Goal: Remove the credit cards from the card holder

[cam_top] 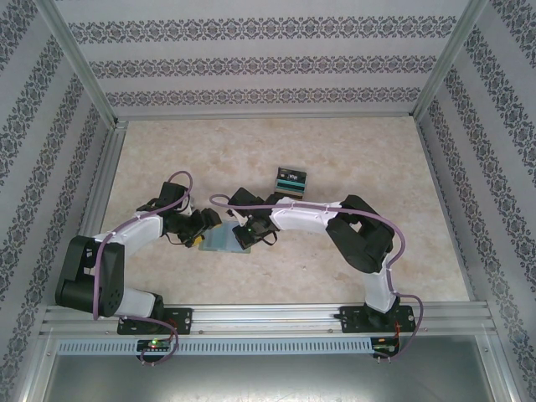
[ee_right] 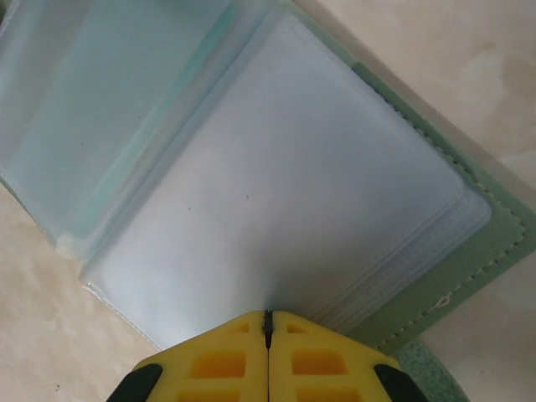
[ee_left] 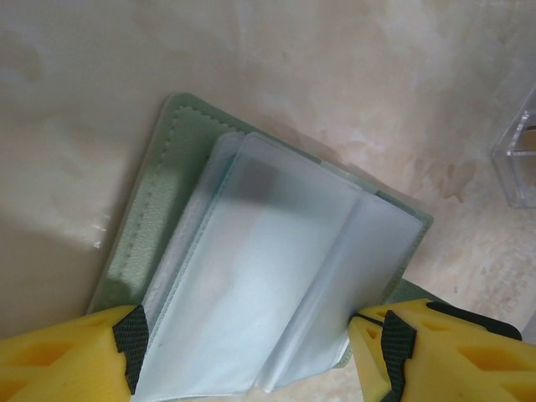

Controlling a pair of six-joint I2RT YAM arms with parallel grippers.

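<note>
The card holder (cam_top: 223, 241) lies open, low and centre in the overhead view, between both arms. The left gripper (ee_left: 260, 356) is spread astride its clear sleeves; clamping or not, I can't tell. The right gripper (ee_right: 268, 331), fingers pressed together, touches a sleeve's near edge.

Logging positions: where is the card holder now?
In the top view the card holder lies open left of centre, between the left gripper and the right gripper.
</note>
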